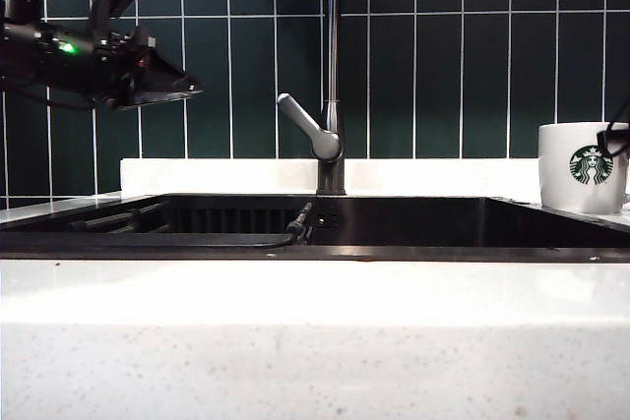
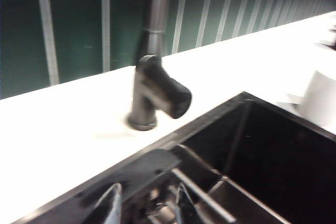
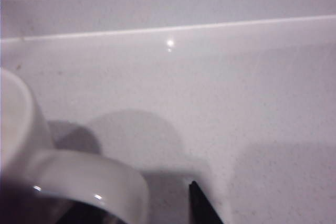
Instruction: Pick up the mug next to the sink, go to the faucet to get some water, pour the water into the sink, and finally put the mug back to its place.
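On my exterior view, the mug (image 1: pixel 583 167) stands upright on the white bench (image 1: pixel 315 341), at the right end of the sink (image 1: pixel 394 218), its green logo facing the camera. My right pincer (image 3: pixel 157 208) sits just beside the mug's handle (image 3: pixel 89 179); only one dark fingertip (image 3: pixel 202 205) shows, the jaws part open with nothing between them. My left pincer (image 1: pixel 162 81) hangs in the air above the sink's left end, well apart from the mug and to the left of the faucet (image 1: pixel 330 95). Its jaws are part open. The faucet's grey lever (image 1: pixel 307 125) angles up towards that pincer.
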`<state>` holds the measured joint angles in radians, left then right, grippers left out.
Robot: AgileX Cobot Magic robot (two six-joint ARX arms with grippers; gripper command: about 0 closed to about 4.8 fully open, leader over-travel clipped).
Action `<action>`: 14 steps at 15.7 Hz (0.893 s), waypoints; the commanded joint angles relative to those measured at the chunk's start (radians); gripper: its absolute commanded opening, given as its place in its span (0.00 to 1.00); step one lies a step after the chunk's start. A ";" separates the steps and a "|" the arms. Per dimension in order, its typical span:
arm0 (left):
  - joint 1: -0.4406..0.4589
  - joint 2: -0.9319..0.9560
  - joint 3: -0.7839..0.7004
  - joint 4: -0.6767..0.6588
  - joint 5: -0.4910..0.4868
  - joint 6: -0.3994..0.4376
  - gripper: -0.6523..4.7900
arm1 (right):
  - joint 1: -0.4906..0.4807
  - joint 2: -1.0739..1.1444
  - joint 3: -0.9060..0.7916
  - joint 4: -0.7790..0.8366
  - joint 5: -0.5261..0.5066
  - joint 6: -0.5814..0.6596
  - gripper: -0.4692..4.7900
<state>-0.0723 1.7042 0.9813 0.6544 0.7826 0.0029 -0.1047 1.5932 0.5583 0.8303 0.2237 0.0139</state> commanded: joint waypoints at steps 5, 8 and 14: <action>-0.025 0.043 0.091 -0.014 0.052 -0.018 0.36 | -0.061 0.025 0.007 0.049 -0.158 0.000 0.49; -0.034 0.043 0.110 -0.018 0.053 -0.018 0.36 | -0.061 0.037 0.008 0.072 -0.152 0.000 0.46; -0.034 0.046 0.110 -0.050 0.056 -0.013 0.36 | -0.061 0.054 0.008 0.095 -0.135 0.000 0.34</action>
<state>-0.1059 1.7523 1.0866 0.5987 0.8291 -0.0158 -0.1658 1.6505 0.5636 0.9028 0.0772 0.0135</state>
